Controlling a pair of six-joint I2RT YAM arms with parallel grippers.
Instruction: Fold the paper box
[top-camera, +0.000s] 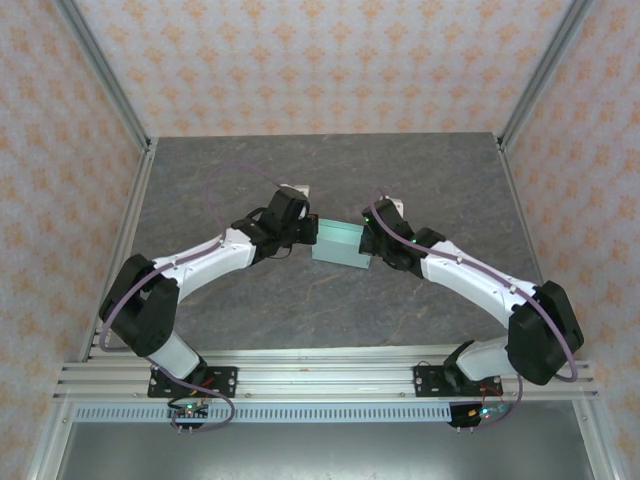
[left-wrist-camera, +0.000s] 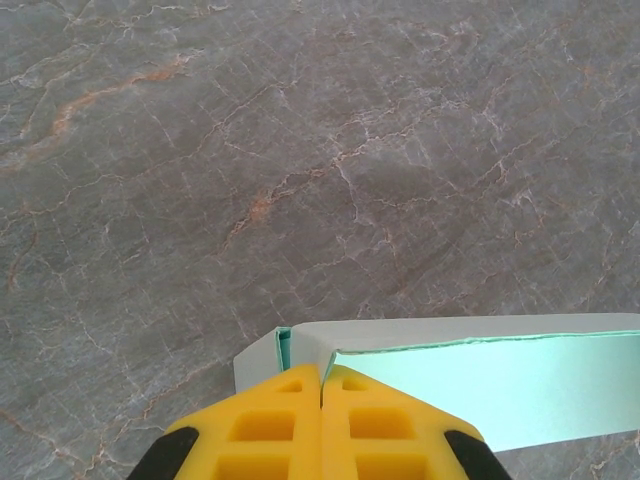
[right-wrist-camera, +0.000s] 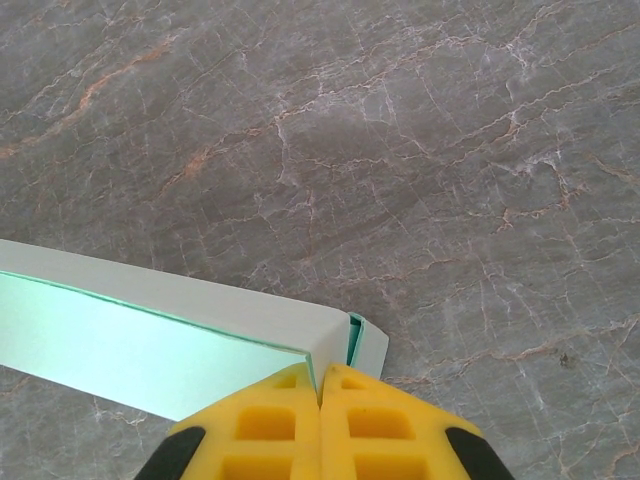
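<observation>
The paper box (top-camera: 338, 246) is a pale mint-teal card shape held up above the grey stone table between the two arms. My left gripper (top-camera: 306, 231) is at its left end and my right gripper (top-camera: 373, 246) at its right end. In the left wrist view the yellow fingertips (left-wrist-camera: 345, 385) are pressed together at the gripper (left-wrist-camera: 321, 372), pinching a thin wall edge of the box (left-wrist-camera: 500, 385) near its corner. In the right wrist view the gripper (right-wrist-camera: 320, 371) is likewise shut on a wall edge of the box (right-wrist-camera: 150, 335), beside a folded corner flap (right-wrist-camera: 368, 345).
Bare grey marbled tabletop (top-camera: 330, 170) stretches beyond and around the box. Metal frame posts (top-camera: 105, 75) and patterned walls enclose the back and sides. An aluminium rail (top-camera: 320, 380) carrying the arm bases runs along the near edge.
</observation>
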